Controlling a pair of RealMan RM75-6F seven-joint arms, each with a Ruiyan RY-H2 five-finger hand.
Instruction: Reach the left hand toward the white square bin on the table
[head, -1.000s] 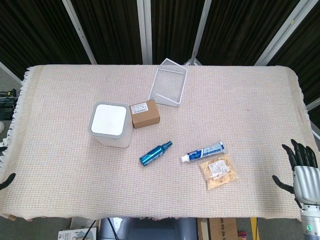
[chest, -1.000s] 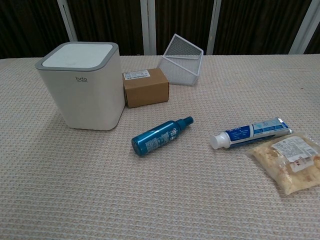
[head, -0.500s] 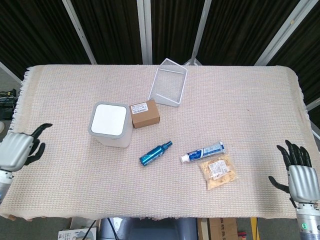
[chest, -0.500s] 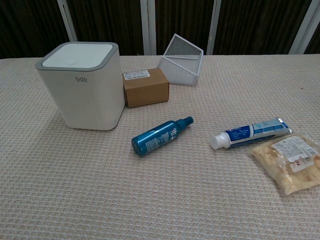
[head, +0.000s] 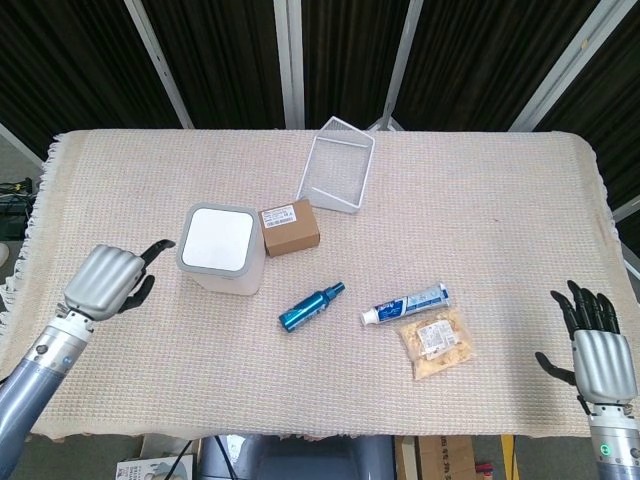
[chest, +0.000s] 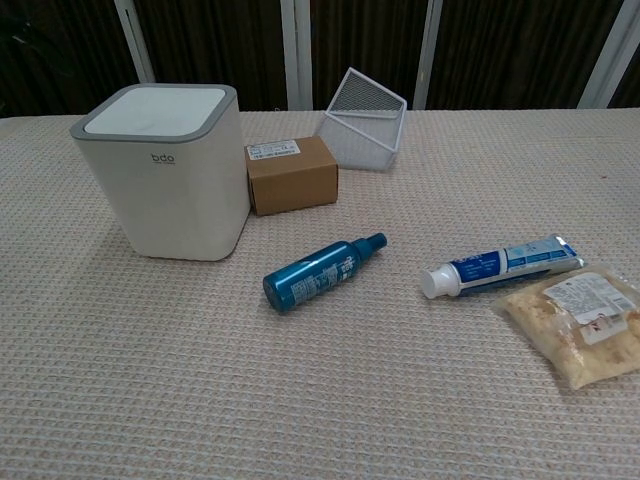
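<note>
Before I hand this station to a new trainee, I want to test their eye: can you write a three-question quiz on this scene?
1. True or false: the left hand touches the white square bin.
2. What lies directly beside the bin, on the wire basket side? A) brown box B) toothpaste tube C) snack bag
3. Fill in: the blue bottle lies on its ____.

Key: 1 false, a gap remains; 2 A; 3 side.

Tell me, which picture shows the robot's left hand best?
The head view. There the left hand hangs over the cloth just left of the white square bin, not touching it. The chest view shows the bin but only a dark bit of that hand.
</note>
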